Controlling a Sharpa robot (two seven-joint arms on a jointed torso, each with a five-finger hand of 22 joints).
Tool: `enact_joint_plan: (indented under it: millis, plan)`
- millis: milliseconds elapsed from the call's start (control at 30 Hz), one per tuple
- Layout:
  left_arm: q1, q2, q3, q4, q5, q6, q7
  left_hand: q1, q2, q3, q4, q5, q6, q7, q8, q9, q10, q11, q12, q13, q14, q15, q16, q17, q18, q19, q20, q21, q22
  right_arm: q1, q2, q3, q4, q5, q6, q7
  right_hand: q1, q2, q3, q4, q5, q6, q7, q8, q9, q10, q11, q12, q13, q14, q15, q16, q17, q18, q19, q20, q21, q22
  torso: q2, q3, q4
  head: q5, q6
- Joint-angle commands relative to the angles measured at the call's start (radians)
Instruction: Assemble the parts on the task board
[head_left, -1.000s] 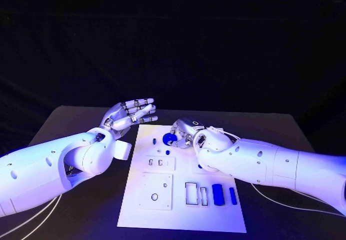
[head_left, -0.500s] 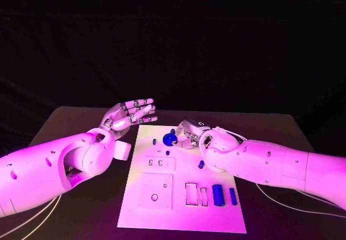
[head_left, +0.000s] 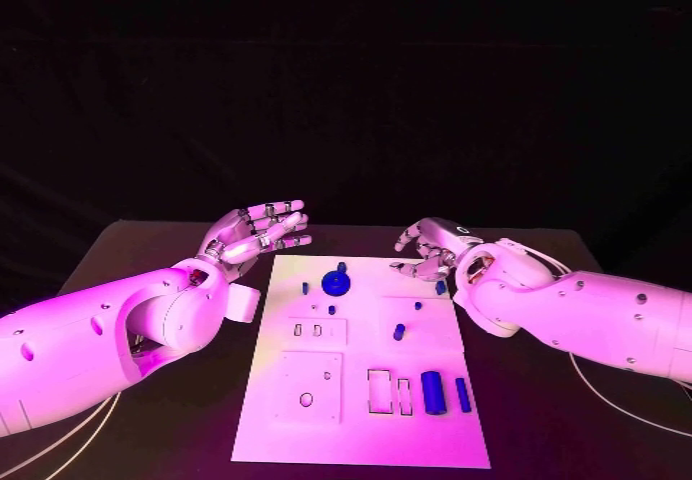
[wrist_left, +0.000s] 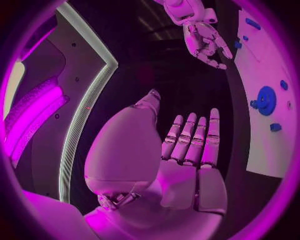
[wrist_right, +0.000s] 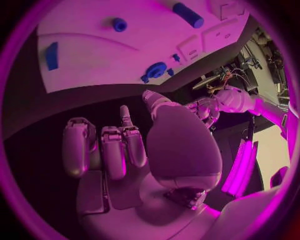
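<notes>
The white task board (head_left: 364, 430) lies in the middle of the table. A blue round part (head_left: 338, 283) stands near its far edge, with small blue pieces (head_left: 400, 331) around it. A blue cylinder (head_left: 433, 385) and a thin blue bar (head_left: 463, 393) lie at the near right. My left hand (head_left: 260, 230) hovers past the board's far left corner, open, palm up, fingers spread. My right hand (head_left: 430, 243) hangs over the far right corner, fingers apart and holding nothing. The right wrist view shows that hand (wrist_right: 125, 145) bare, with the board (wrist_right: 112, 50) and round part (wrist_right: 156, 70) higher in the picture.
A square white plate (head_left: 310, 385) with holes and a smaller plate (head_left: 313, 328) sit on the board's left half. Two empty rectangular frames (head_left: 382, 388) stand beside the cylinder. Black table (head_left: 144, 250) stretches out on both sides of the board.
My right hand has let go of the blue round part and drawn back toward the far right. The round part now stands alone on the board. The left hand has stayed put.
</notes>
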Motion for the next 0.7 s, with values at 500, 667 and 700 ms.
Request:
enact_joint_plan:
  millis: [500,667,700]
  plan:
    - [0.001,0.005,0.0,0.002,0.003,0.021,0.009,0.006,0.0,-0.006,0.0,-0.002,-0.007,0.09,-0.003,-0.002,-0.01,0.001,-0.004,-0.001,-0.009,0.001,-0.004,-0.002,0.005,-0.01,0.0,-0.004,-0.002,-0.023,-0.147,-0.008,-0.086,0.241,0.126,0.335,0.127,-0.033,0.009,-0.083,-0.012,-0.008,0.011,-0.031,-0.005,-0.049,0.011,-0.081,0.074,0.089,0.014,-0.004,0.196,0.013,-0.05,0.009,-0.065,-0.001,0.0,0.011,-0.0124,-0.017,-0.006]
    - [0.001,0.005,-0.001,0.0,0.003,0.021,0.009,0.006,0.0,-0.006,0.0,-0.002,-0.007,0.09,-0.003,-0.002,-0.01,0.001,-0.004,-0.001,-0.009,0.001,-0.004,-0.002,0.005,-0.01,0.0,-0.004,-0.002,-0.043,-0.138,-0.009,-0.125,0.238,0.139,0.352,0.145,-0.031,0.013,-0.096,-0.011,-0.011,0.01,-0.034,-0.006,-0.043,0.011,-0.076,0.08,0.09,0.015,-0.003,0.201,0.012,-0.048,0.01,-0.062,0.003,0.0,0.0065,-0.01,-0.02,-0.007]
    - [0.001,0.005,-0.001,0.0,0.003,0.021,0.009,0.006,0.0,-0.006,0.0,-0.002,-0.007,0.09,-0.003,-0.002,-0.01,0.001,-0.004,-0.001,-0.009,0.001,-0.004,-0.002,0.005,-0.01,0.0,-0.004,-0.002,-0.046,-0.136,-0.009,-0.13,0.238,0.141,0.354,0.147,-0.03,0.013,-0.097,-0.011,-0.011,0.009,-0.035,-0.006,-0.043,0.011,-0.076,0.081,0.091,0.015,-0.002,0.203,0.012,-0.048,0.01,-0.062,0.004,0.0,0.0057,-0.011,-0.019,-0.008]
